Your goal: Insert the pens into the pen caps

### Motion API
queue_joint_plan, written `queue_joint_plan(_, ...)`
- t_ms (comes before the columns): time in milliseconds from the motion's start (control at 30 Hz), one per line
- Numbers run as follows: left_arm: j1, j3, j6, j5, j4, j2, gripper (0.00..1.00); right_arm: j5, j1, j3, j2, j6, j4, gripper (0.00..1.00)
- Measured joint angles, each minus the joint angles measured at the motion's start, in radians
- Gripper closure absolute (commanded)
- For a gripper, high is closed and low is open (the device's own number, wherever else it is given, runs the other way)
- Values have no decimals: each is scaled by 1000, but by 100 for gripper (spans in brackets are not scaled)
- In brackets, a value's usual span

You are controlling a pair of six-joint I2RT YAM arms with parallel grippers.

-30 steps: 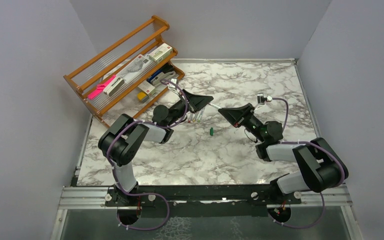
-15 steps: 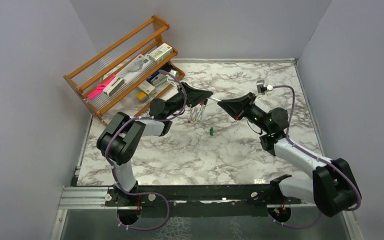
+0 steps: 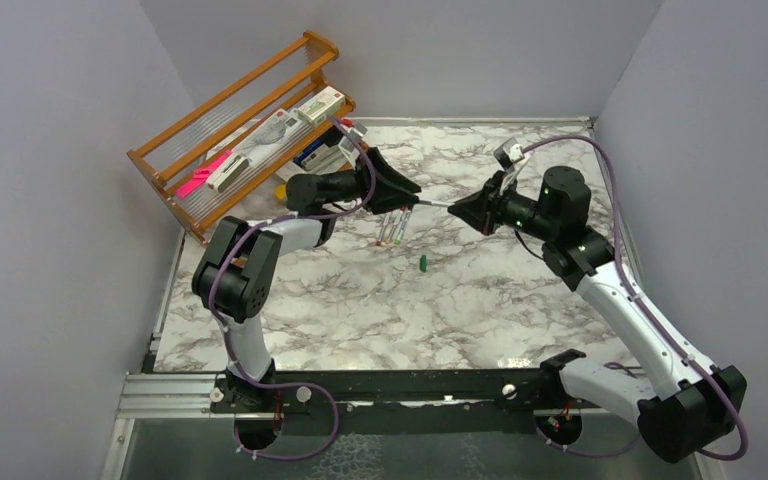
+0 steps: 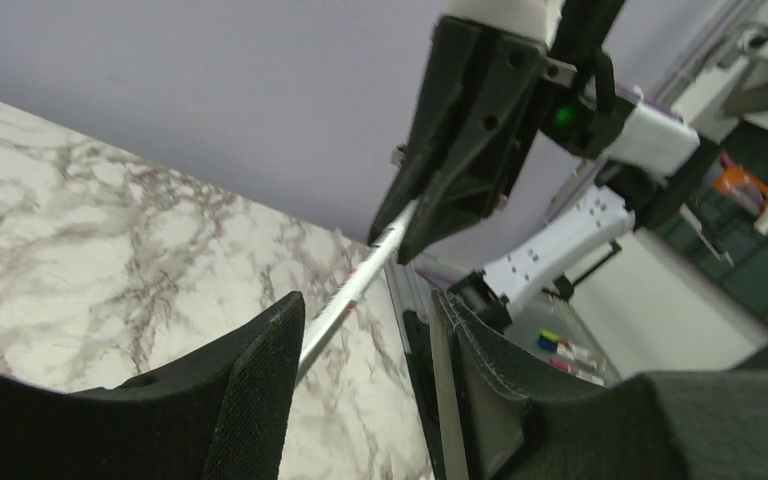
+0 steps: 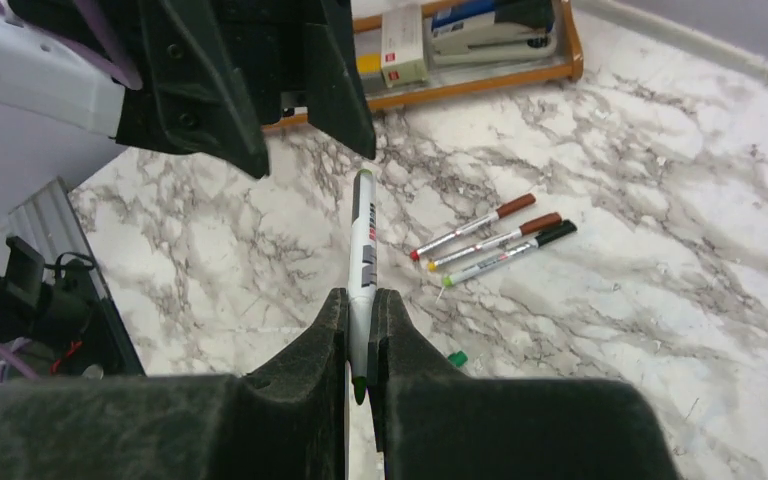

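Pen [image 3: 435,203] pinched in right hand [image 5: 360,305], pointing nine o'clock (seen from above); left hand [image 4: 365,300] parted around its end.

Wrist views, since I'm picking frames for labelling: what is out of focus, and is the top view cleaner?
Left wrist: its own fingers are soft, dark masses near the lens; the held pen is sharper. Right wrist: fingers blurred, the three pens on the marble crisp. Top external: even light, no glare, but the green cap is tiny.
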Motion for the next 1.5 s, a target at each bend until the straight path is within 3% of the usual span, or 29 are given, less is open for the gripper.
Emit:
queue_joint_plan(400,-38,36,55,321,1,-8,47,-95,0,159,67,-85,-301,99)
queue_joint_plan(533,-39,45,65,337,1,-8,41,-137,-3,164,67,-97,-344,99)
queue_joint_plan(900,-113,84,69,390,1,39,41,-207,-4,178,76,-99,-370,99)
queue_joint_plan(1167,-164,96,48,430,1,72,56,-217,-4,214,120,-99,-370,99)
queue_joint_plan(1500,-164,112,32,433,1,100,59,-217,-6,214,132,-106,-387,99)
